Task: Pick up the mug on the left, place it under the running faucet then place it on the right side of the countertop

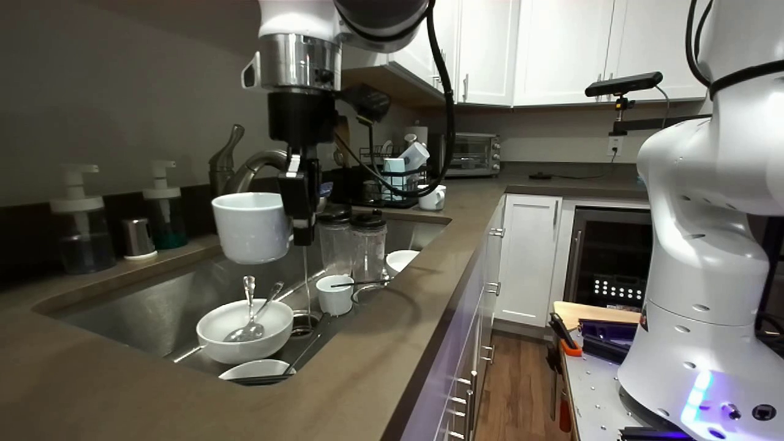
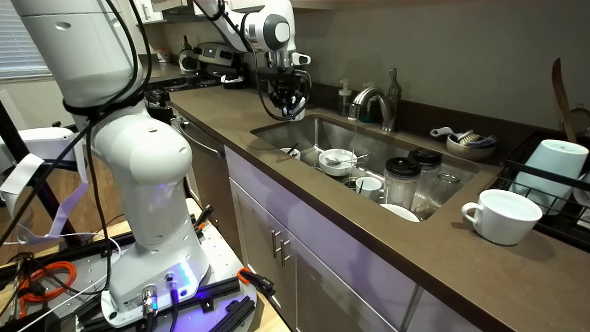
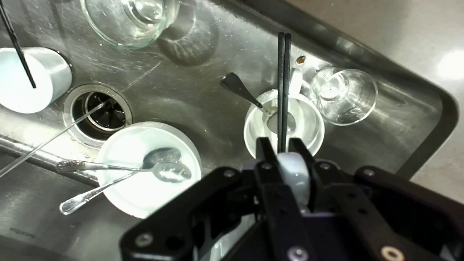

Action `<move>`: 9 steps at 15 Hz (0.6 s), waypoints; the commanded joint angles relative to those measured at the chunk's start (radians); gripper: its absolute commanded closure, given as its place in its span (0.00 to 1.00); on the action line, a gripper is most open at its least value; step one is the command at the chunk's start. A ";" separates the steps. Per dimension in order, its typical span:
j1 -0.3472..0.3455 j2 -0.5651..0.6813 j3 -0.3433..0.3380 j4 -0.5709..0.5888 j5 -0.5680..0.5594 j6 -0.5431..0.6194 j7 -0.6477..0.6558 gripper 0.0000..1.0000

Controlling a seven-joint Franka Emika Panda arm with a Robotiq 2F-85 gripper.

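Glossy ceram. mug [image 1: 250, 228], brshd-mtl faucet [image 2: 388, 109]

The rounded arm [image 2: 140, 152] is white, with black cables [image 1: 451, 113], a silver collar [image 1: 300, 61], blue-lit base [image 2: 154, 273] and black fingers [image 3: 266, 154].

Steel sink [image 2: 339, 136] holds a bowl [image 3: 145, 197] w/ 2 spoons [image 3: 172, 172] crossing in it, 2 clear jars [image 2: 398, 191] w/ blk lids [image 2: 403, 167] side by side, & a clear glass [image 3: 357, 92] just beside a white cup [image 3: 305, 119] w/ a spoon [image 3: 235, 83] in it & blk chopsticks [image 3: 280, 83] across the top. Drain [image 3: 98, 117] sits btwn bowl & another cup [image 3: 61, 74] w/ a blk stick [image 3: 16, 44]. Behind sink: 2 pump bottles [image 1: 86, 242], canister [image 1: 139, 237] nr them; farther along, a dish [image 2: 463, 149] w/ brush [image 2: 442, 132]. Blk rack [image 2: 567, 234] holds an upside-down pale blue tumbler [image 2: 548, 160]. Toaster oven [image 1: 471, 153] farther back, white cabs [image 1: 560, 52] above. Also wood flr [image 1: 520, 386] & window blinds [image 2: 23, 41].
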 commanded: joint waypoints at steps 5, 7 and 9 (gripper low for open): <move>0.010 0.166 0.045 0.105 -0.055 0.008 0.140 0.96; 0.010 0.205 0.038 0.142 -0.079 -0.008 0.183 0.96; 0.005 0.219 0.022 0.169 -0.096 -0.028 0.203 0.96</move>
